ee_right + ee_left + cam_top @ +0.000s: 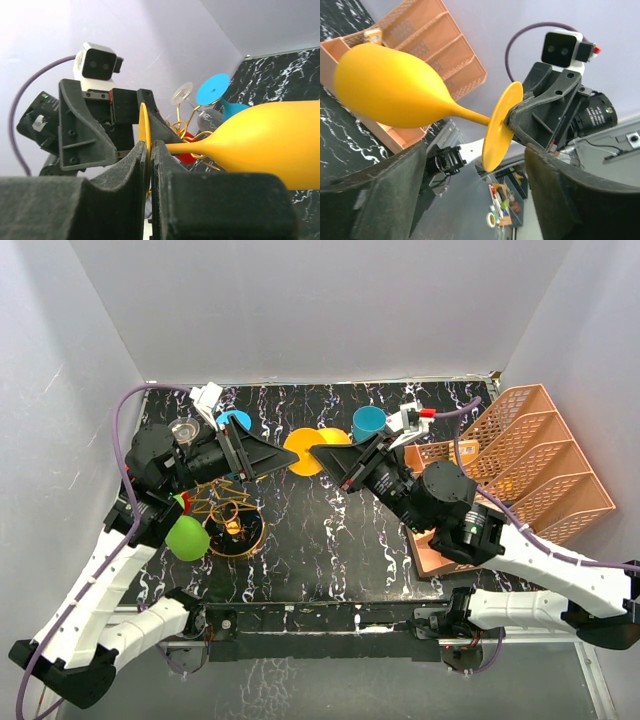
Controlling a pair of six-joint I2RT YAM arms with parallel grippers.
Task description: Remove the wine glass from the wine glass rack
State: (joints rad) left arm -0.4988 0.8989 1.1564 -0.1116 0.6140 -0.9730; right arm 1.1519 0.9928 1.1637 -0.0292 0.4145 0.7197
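The yellow wine glass (303,452) hangs sideways in the air over the middle of the table. My right gripper (150,150) is shut on its round foot (144,131), and the bowl (272,145) points away to the right. My left gripper (475,170) stands open with nothing between its fingers (380,195); the glass's bowl (390,92) and foot (501,127) lie just beyond their tips. The gold wire wine glass rack (228,508) stands at the left below the left wrist, and shows again behind the glass (200,136).
Green (187,538), red (180,502), blue (233,420) and clear (185,428) glasses hang on the rack. A teal cup (368,423) stands behind the right gripper. The peach mesh organiser (535,465) fills the right side. White walls enclose the table.
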